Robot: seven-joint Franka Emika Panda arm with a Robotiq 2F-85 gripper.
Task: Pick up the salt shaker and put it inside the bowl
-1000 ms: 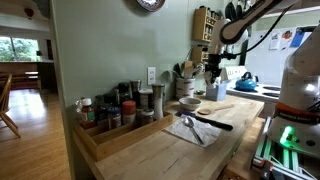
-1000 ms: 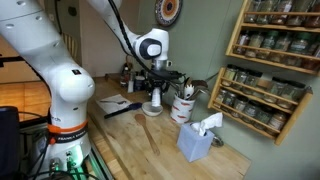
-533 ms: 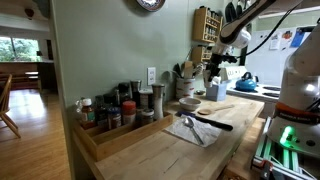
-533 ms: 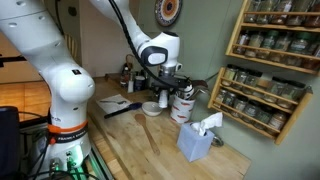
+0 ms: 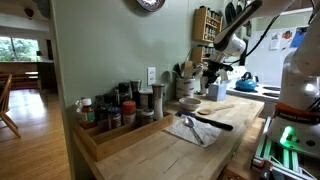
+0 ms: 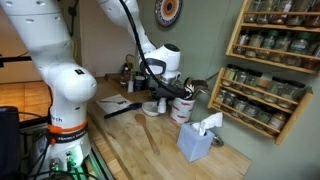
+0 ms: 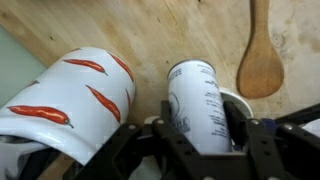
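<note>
Gripper jaws look clamped on both flanks of the salt shaker, held just beside the chili-print jar; best to keep lowering it from here, clear of that jar, and release low.

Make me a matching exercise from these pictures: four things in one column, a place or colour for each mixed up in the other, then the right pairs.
1. salt shaker
2. wooden spoon
3. jar
4. spice rack

A. mounted on the wall
B. white with red chili peppers
C. gripped by the tool
D. lying flat on the wooden counter

Pairs: 1-C, 2-D, 3-B, 4-A
</note>
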